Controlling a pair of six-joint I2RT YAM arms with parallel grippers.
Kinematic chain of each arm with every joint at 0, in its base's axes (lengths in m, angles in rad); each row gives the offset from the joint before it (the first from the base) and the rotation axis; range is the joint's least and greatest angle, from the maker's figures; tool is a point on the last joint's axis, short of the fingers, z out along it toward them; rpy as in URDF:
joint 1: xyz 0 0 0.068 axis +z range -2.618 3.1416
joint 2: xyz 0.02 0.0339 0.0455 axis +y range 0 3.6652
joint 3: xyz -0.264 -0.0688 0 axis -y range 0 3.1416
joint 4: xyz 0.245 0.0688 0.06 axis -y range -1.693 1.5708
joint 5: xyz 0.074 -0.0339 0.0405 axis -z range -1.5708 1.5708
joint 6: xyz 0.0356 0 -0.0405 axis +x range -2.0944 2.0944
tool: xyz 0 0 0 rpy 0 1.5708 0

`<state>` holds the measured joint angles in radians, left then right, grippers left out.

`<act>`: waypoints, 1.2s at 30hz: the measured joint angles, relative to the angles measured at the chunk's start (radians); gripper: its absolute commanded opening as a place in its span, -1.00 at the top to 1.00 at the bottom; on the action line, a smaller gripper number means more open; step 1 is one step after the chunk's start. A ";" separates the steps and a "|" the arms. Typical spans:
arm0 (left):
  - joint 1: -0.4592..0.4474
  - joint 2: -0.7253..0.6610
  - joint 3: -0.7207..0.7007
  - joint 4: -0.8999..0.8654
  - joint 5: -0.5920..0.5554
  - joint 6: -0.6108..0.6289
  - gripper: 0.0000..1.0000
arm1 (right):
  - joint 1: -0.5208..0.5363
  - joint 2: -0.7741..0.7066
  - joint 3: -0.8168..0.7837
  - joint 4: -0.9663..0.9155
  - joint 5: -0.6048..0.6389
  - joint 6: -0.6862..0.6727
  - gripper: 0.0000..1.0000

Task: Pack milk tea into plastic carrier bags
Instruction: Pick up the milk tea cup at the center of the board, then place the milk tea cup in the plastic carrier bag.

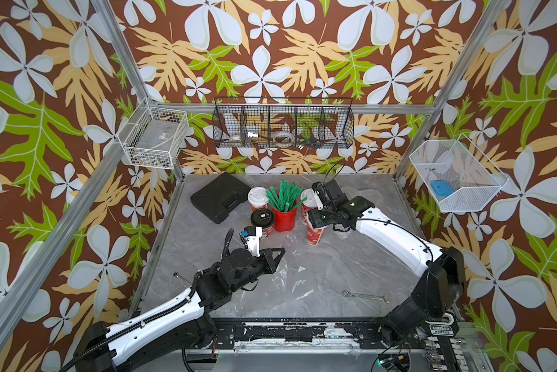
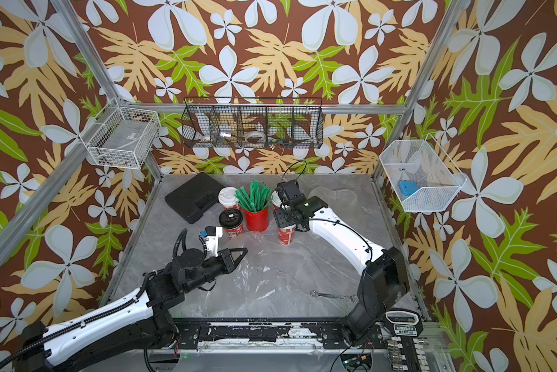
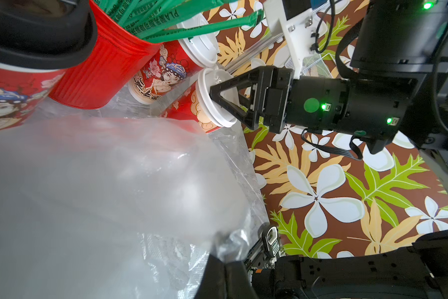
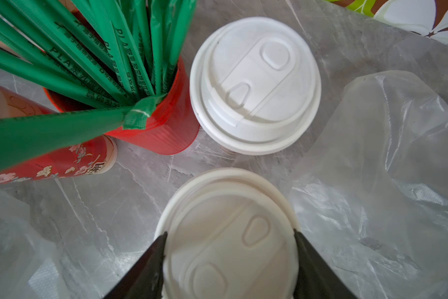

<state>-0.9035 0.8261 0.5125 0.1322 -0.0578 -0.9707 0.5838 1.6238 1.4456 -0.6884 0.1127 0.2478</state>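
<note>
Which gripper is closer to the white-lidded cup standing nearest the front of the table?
Right. The right gripper is directly over the white-lidded cup, jaws straddling its lid; the left gripper sits apart, off to its side, shut.

Table: grey marble-look top (image 1: 335, 267)
Back left: black case (image 1: 220, 197)
Middle: red pot of green straws (image 1: 284, 219)
Around the pot: black-lidded cup (image 1: 262, 220), nearest white-lidded cup (image 1: 314, 236), two farther white-lidded cups (image 1: 257, 199)
Front: clear plastic bag (image 1: 290, 273), crumpled
Back right: second clear bag (image 1: 364, 193)
Front right: spanner (image 1: 365, 297)
</note>
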 measured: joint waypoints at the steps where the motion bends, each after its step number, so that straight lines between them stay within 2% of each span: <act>1: 0.000 0.000 -0.002 0.000 -0.004 0.000 1.00 | 0.000 -0.008 -0.002 0.000 -0.005 0.000 -0.32; 11: 0.000 0.027 -0.003 0.041 -0.031 -0.003 1.00 | -0.001 -0.087 -0.012 -0.004 -0.039 0.006 -0.32; 25: 0.000 0.150 0.037 0.078 -0.062 0.002 1.00 | -0.008 -0.324 -0.119 -0.016 -0.089 0.053 -0.35; 36: 0.000 0.247 0.062 0.112 -0.064 0.001 1.00 | -0.008 -0.476 -0.139 -0.052 -0.097 0.083 -0.32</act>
<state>-0.9035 1.0733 0.5747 0.2440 -0.1223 -0.9699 0.5758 1.1477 1.3064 -0.7403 0.0158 0.3309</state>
